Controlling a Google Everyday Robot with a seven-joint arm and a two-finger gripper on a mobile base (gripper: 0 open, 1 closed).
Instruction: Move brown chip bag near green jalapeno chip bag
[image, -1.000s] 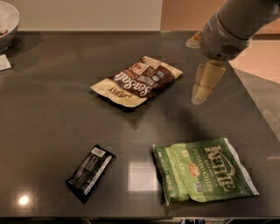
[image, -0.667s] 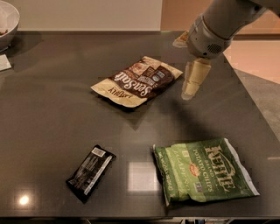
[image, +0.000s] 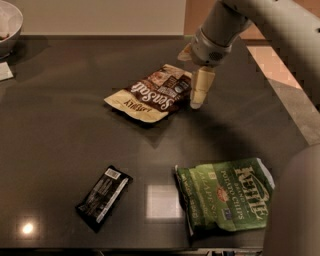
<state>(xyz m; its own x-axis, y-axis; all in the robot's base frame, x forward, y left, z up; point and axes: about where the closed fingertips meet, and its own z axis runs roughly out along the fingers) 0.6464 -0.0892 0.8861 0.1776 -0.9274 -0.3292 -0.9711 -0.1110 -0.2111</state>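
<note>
The brown chip bag (image: 151, 93) lies flat on the dark table (image: 65, 130), at centre towards the back, its white "Sea Salt" lettering facing up. The green jalapeno chip bag (image: 226, 197) lies flat at the front right of the table. My gripper (image: 198, 94) hangs from the arm at the upper right. Its cream fingers (image: 201, 86) point down, just off the right end of the brown bag and a little way above the table. It holds nothing.
A small black wrapper with a white label (image: 103, 196) lies at the front left. A white bowl (image: 9, 25) stands at the back left corner, with a pale card (image: 5, 71) beside it. The table's right edge runs near the green bag.
My gripper has moved left and slightly down, from well right of the brown bag to right beside its right end. The bags and the wrapper have not moved.
</note>
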